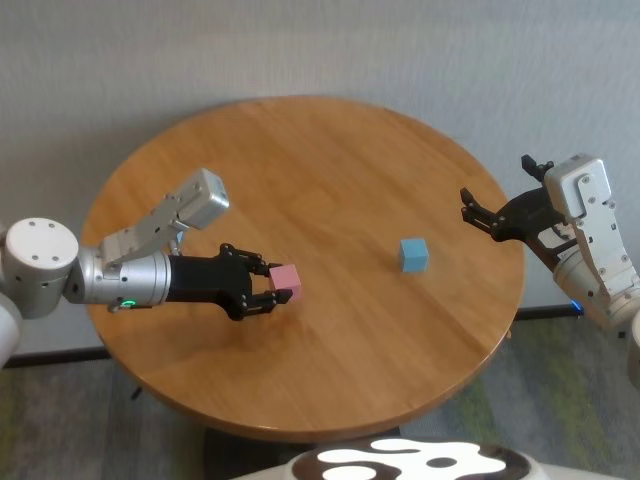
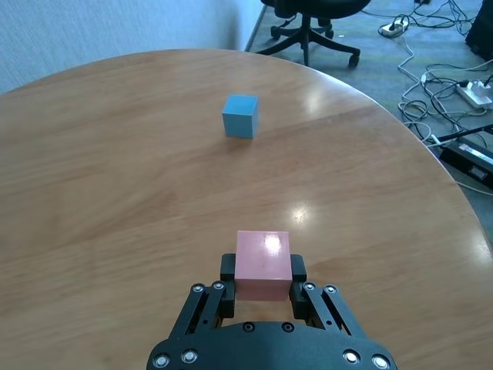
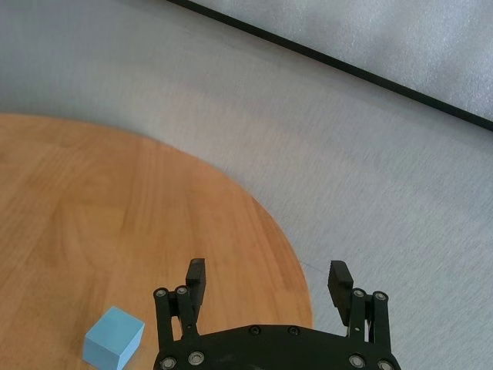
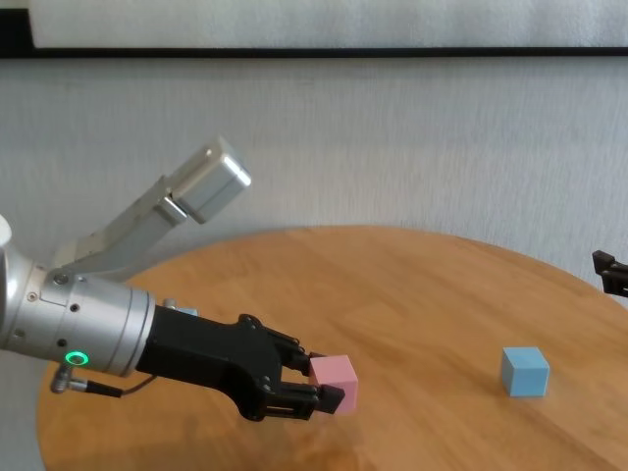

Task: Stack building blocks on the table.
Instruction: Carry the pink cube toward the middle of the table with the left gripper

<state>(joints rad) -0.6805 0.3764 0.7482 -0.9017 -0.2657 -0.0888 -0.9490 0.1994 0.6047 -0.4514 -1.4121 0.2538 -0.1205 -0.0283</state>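
Head view: the left gripper (image 1: 278, 291) reaches over the left half of the round wooden desk (image 1: 300, 160), its fingers clenched on the pink block (image 1: 286, 282). A light blue block (image 1: 414, 254) sits alone on the right half of the desk, well apart from the pink one, with bare wood between them. The right gripper (image 1: 478, 213) hangs over the desk's right edge, fingers spread and holding nothing.

Left wrist view: the two black fingers (image 2: 227, 271) press on opposite sides of the pink block, and the light blue block (image 2: 239, 116) stands farther across the desk with nothing between. Beyond the desk's rim are an office chair base (image 2: 308, 35) and loose cables (image 2: 451, 85) on the floor.

Right wrist view: the right gripper's fingers (image 3: 195, 279) stand wide apart over the desk's edge; the blue block (image 3: 114, 338) rests on the wood near one finger, untouched.

Chest view: the pink block is held just above the desk surface, and the blue block (image 4: 525, 371) lies off to the right.
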